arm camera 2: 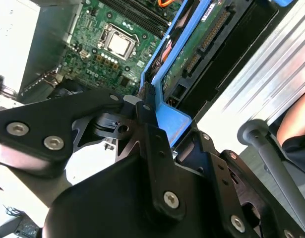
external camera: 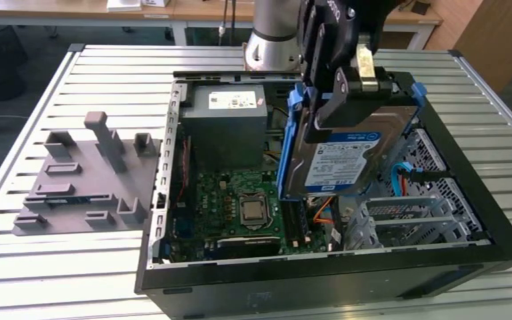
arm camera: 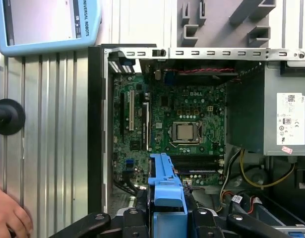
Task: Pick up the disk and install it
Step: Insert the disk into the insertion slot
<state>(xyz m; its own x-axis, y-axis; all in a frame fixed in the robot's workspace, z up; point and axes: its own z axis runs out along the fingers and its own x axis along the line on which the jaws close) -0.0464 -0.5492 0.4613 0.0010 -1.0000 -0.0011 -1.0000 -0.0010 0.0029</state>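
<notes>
The disk, a silver hard drive with a white-and-blue label in a blue carrier bracket, hangs tilted on edge over the open computer case. It is above the right half of the case, between the motherboard and the drive cage. My gripper is shut on the disk's upper end. In the second wrist view the black fingers clamp the blue bracket, with the drive's green circuit board beyond. In the first wrist view the bracket juts out from the gripper over the case.
Inside the case lie the motherboard, the grey power supply and a metal drive cage with orange and blue cables. A grey fixture block sits on the slatted table at the exterior view's left. A person's hand rests beside the case.
</notes>
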